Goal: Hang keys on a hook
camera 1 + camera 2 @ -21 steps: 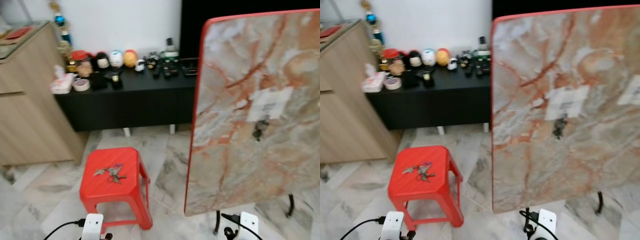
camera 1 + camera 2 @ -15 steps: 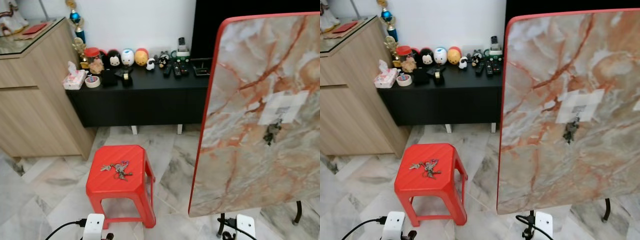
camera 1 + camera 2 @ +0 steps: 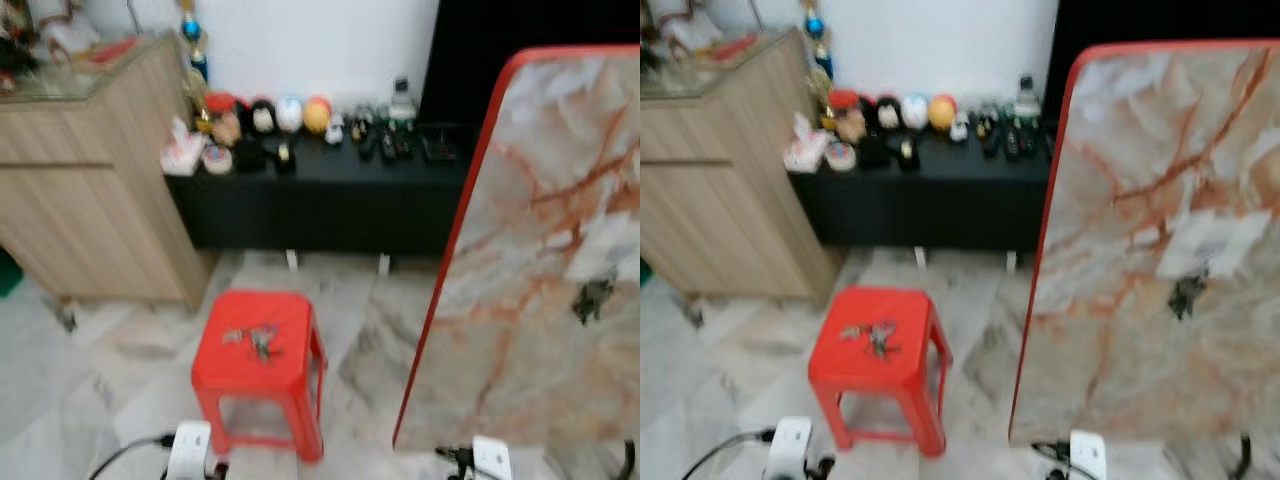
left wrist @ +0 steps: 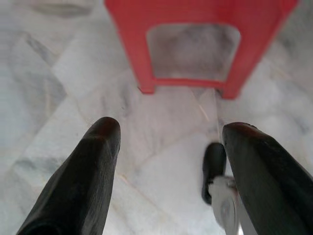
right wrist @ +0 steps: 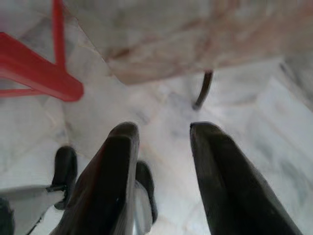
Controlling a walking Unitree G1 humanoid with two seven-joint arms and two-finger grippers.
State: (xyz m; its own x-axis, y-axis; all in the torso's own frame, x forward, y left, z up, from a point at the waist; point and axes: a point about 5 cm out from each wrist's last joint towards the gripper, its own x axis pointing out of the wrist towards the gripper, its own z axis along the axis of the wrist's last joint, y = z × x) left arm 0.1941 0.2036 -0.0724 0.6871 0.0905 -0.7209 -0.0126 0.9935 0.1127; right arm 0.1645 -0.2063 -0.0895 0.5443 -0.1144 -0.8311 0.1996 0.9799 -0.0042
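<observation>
- A wooden cabinet (image 3: 90, 190) stands at the left, by a black shelf (image 3: 320, 190) full of little toys.
- The keys (image 3: 255, 340) lie near the middle of the red stool's (image 3: 262, 375) top.
- The left gripper (image 4: 168, 142) hangs low over the floor, fingers spread wide, holding nothing.
- The right gripper (image 5: 161, 132) also hangs low, fingers apart and empty.
- The marble board (image 3: 1160, 250) stands upright at the right, with a dark bunch of keys hanging on its face.
</observation>
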